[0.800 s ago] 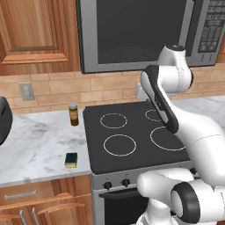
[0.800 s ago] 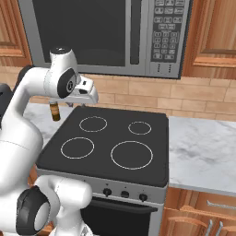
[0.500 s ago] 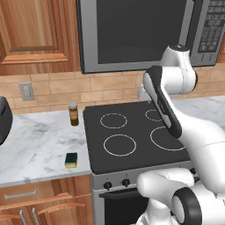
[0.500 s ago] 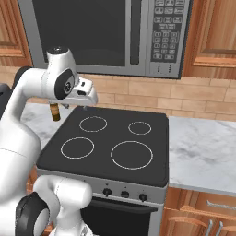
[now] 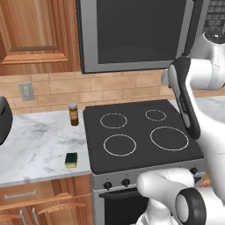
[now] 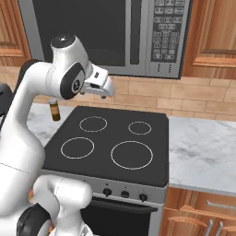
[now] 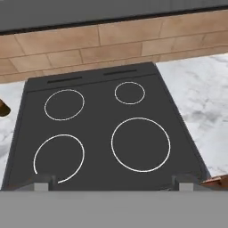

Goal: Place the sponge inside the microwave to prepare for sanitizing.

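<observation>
Up high in the left base view, the microwave [image 5: 136, 33] hangs shut at 12 o'clock, its dark door above the brick wall. Below it the stove [image 5: 140, 134] fills the centre. The sponge [image 5: 71, 160] lies flat on the marble counter [image 5: 37, 145] at 8 o'clock, just beside the stove's left edge and well apart from the arm. A brown jar [image 5: 74, 114] stands upright at 9 o'clock, near the wall. The arm rises at 3 o'clock, over the stove's right side.

From the right base view, the microwave [image 6: 110, 34] sits at 12 o'clock with its keypad [image 6: 166, 30] to the right. The gripper [image 6: 105, 85] hangs at 10 o'clock over the stove [image 6: 113, 140], below the microwave; the jar [image 6: 55, 110] peeks out at 9 o'clock beside the arm.

Looking along the hand, the stove [image 7: 107, 133] lies below with its four white rings. The fingertips [image 7: 42, 181] stand far apart at 6 o'clock, jaws wide and holding nothing. Counter [image 7: 200, 107] shows at 3 o'clock.
</observation>
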Available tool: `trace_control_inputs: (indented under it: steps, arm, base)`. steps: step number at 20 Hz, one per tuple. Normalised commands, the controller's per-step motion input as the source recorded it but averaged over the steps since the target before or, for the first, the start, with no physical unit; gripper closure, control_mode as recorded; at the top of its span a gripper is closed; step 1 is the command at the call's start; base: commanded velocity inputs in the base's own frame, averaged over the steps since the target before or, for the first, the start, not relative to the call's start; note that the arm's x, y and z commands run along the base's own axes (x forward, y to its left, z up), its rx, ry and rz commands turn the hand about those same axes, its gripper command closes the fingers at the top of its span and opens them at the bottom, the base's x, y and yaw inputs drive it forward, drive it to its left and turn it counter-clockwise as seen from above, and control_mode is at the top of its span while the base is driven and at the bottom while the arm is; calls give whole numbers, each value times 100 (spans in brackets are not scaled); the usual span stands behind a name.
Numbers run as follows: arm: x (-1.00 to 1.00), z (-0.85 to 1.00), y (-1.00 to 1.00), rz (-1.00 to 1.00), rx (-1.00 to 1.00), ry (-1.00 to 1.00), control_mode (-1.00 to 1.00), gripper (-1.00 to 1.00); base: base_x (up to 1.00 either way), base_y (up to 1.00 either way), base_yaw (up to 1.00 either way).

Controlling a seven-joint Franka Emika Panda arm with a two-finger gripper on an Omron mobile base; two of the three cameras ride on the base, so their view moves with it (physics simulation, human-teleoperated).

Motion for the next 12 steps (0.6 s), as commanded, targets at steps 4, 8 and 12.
trace_control_inputs:
  steps: [4, 8, 12]
  arm:
    - [0, 99, -68, -2, 0, -33, -100, -100]
    - [0, 89, -66, -2, 0, -33, -100, -100]
    - [0, 77, -19, 0, -4, -21, -100, -100]
  base:
    - [0, 0, 0]
    - [0, 0, 0]
    - [0, 0, 0]
